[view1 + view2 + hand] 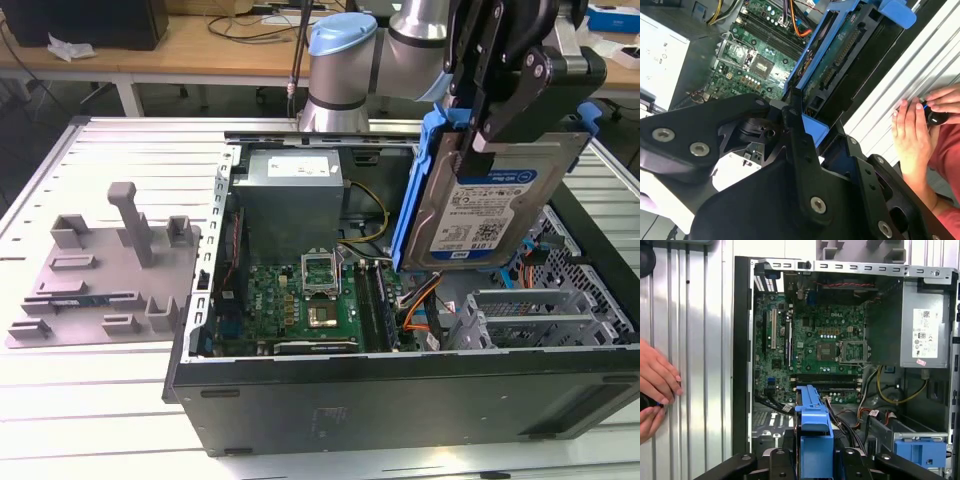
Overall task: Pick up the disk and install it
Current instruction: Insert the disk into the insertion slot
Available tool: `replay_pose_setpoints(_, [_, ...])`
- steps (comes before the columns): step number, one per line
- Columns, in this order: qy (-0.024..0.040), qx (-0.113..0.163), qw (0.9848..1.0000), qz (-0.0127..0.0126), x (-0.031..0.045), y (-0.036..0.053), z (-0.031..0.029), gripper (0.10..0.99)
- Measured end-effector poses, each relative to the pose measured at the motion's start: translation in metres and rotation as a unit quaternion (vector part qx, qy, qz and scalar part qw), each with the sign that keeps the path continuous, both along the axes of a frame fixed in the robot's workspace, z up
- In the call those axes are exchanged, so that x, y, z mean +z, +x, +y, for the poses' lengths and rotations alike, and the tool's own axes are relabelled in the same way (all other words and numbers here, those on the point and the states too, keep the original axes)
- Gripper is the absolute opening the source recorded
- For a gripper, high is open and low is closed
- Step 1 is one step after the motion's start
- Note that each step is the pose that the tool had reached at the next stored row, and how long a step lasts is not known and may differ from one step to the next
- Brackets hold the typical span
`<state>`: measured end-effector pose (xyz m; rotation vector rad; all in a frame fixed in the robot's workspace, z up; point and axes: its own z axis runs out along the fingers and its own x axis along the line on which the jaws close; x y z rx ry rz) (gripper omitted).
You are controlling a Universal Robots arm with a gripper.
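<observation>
The disk (490, 215), a silver drive with a white-and-blue label in a bright blue frame, hangs upright above the right side of the open computer case (400, 390). My gripper (482, 140) is shut on its upper part, with black fingers on either face. In the second wrist view the disk (840, 55) shows its green circuit side, running away from the gripper (800, 125) over the motherboard. In the first wrist view the blue frame edge of the disk (812, 420) rises between the gripper's black links (815, 462), above the case interior.
Inside the case are the motherboard (300, 300), a grey power supply (290, 190), loose cables and a metal drive cage (540, 310). A blue plastic part (920, 452) sits in the bay. A grey fixture plate (100, 270) lies at the exterior view's left. A person's hands (915, 125) rest beside the case.
</observation>
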<state>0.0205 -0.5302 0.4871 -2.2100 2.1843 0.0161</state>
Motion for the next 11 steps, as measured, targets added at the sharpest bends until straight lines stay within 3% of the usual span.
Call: replay_pose_setpoints(11, [-0.0105, -0.028, 0.9996, -0.0001, -0.0014, 0.0047, 0.0027, 0.369])
